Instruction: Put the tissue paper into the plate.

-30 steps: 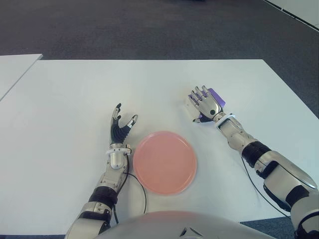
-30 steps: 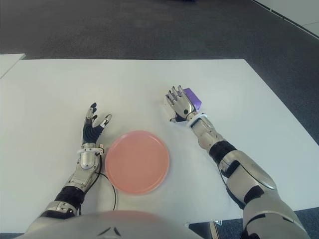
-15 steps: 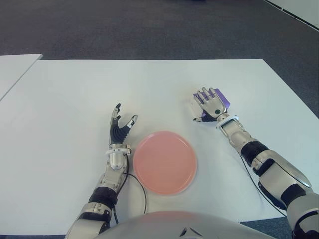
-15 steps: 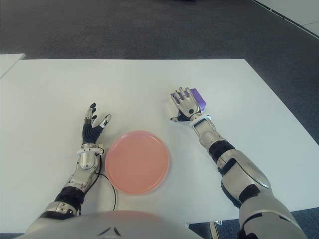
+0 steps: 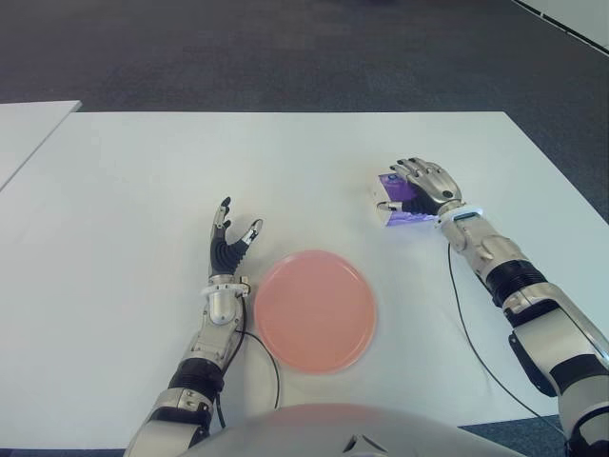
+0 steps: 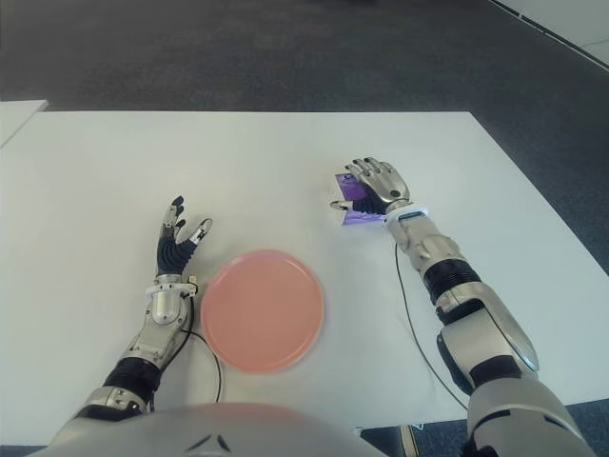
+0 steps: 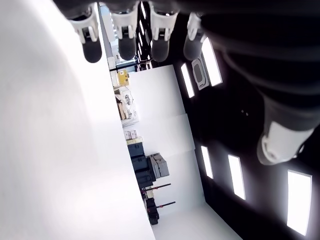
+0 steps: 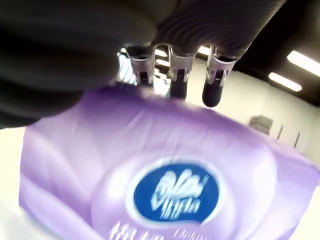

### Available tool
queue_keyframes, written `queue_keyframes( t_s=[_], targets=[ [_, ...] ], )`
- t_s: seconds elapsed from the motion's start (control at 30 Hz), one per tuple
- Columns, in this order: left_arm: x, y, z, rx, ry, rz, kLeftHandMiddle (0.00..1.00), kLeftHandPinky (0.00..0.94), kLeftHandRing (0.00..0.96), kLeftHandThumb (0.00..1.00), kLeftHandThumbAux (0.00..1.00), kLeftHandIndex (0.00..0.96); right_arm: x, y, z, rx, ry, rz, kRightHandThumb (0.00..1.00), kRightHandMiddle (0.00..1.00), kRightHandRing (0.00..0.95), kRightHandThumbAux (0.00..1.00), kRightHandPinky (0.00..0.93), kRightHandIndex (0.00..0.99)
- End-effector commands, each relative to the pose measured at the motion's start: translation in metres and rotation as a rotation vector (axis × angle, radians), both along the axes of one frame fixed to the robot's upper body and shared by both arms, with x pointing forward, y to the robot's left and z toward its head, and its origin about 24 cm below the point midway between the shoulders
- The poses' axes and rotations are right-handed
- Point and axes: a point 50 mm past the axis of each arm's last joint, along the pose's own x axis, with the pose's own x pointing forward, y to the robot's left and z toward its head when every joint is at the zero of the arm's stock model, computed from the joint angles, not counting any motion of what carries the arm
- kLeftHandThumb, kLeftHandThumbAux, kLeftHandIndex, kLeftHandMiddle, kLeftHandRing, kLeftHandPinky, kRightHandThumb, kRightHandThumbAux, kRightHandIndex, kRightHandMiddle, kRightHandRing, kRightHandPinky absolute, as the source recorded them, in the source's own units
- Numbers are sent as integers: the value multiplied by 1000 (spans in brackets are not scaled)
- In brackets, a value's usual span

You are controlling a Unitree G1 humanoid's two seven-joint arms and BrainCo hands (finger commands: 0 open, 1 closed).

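Here the right hand [image 5: 425,185] lies over the purple tissue pack [image 5: 398,201] on the white table [image 5: 133,190], fingers spread, well right of and beyond the pink plate [image 5: 315,310]. The left hand [image 5: 231,246] shows just left of the plate, fingers spread and holding nothing.

White table [image 5: 285,162], dark grey carpet floor [image 5: 238,48] beyond (second white table [image 5: 29,124] at left)
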Motion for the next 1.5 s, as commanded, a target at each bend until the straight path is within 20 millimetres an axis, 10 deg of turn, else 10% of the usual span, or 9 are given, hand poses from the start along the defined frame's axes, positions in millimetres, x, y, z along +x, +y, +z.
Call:
queue_keyframes(
  t_s=[0.03, 0.63, 1.5],
  targets=[
    [-30, 10, -33, 3, 179, 17, 0, 0, 0, 13, 541, 0, -5, -11, 7, 168, 73, 0, 453, 0, 0, 139, 0, 0],
    [-31, 13, -34, 0, 188, 12, 0, 0, 0, 19, 527, 0, -37, -6, 75, 576, -48, 112, 541, 0, 0, 142, 0, 0],
    [-30, 15, -35, 18, 205, 1, 0, 0, 0, 23, 523, 0, -42, -13, 85, 489, -121, 65, 616, 0, 0, 166, 0, 0]
  ],
)
